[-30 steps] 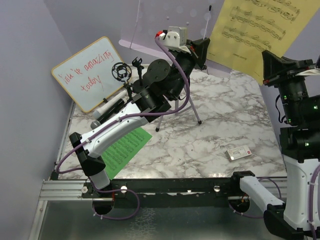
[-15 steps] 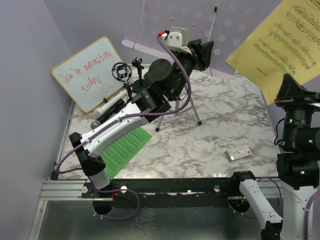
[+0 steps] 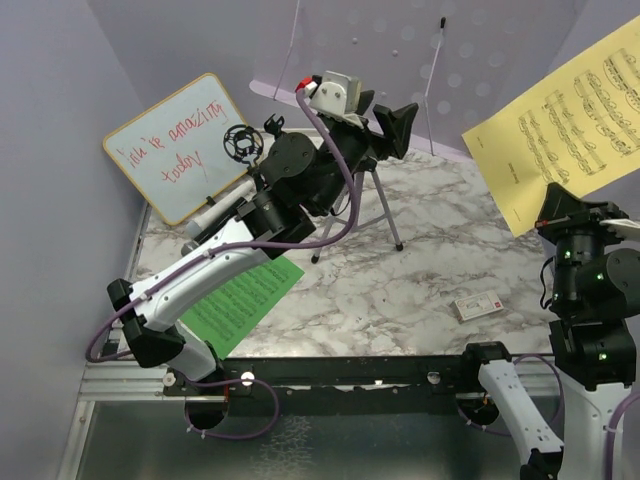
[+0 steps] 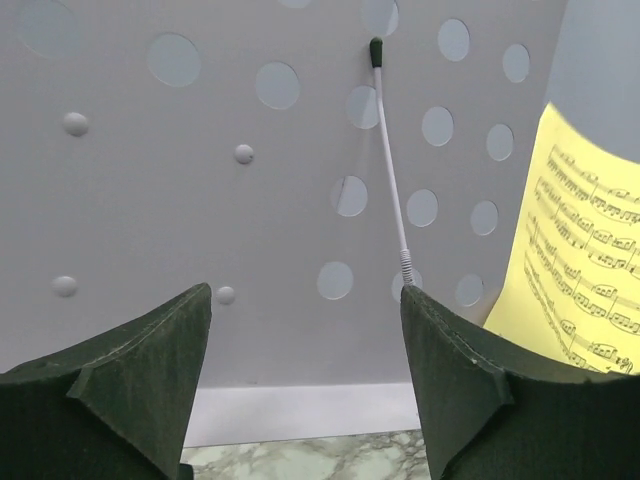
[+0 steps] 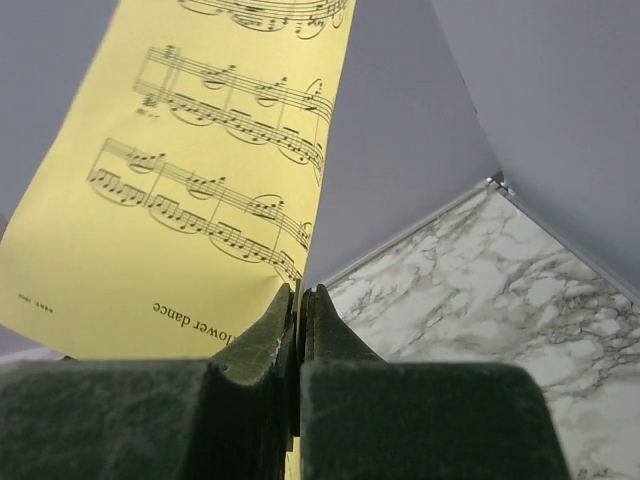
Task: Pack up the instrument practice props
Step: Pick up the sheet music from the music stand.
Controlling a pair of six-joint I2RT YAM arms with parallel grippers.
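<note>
L gripper (image 4: 303,295) hangs wide open, nothing btwn the jaws, aimed at the lilac rack (image 4: 200,200). It's close to the rack but not touching. Vs 1 s ago the L arm's elbow has swung out left and the wrist sits a bit further left, same height approx.

Far left: whiteboard (image 3: 170,145) leans on the wall, unmoved. Mic tripod w/ ring mount (image 3: 240,143) stands just in front of it. One mic's grey head (image 3: 190,246) peeks out below the L arm; rest is hidden. Green sheet (image 3: 240,300) lies flat on the marble table (image 3: 440,250), partly under the L arm.

Centre: rack upright on its stand. A thin white page-holder arm w/ dark green tip rests against its face. Small white device (image 3: 478,305) lies near the front edge.

Right: R gripper (image 5: 298,295) is clamped on the yellow sheet (image 5: 200,180) at its bottom edge. The sheet is in the air, still overlapping the rack's right side in the top view, as it did 1 s ago.

Judgement: yellow sheet is now off the rack and needs a drop spot; no box in view. Apart from the page-holder arm the rack looks bare, so prob. next for the L arm. Most props not yet packed.
</note>
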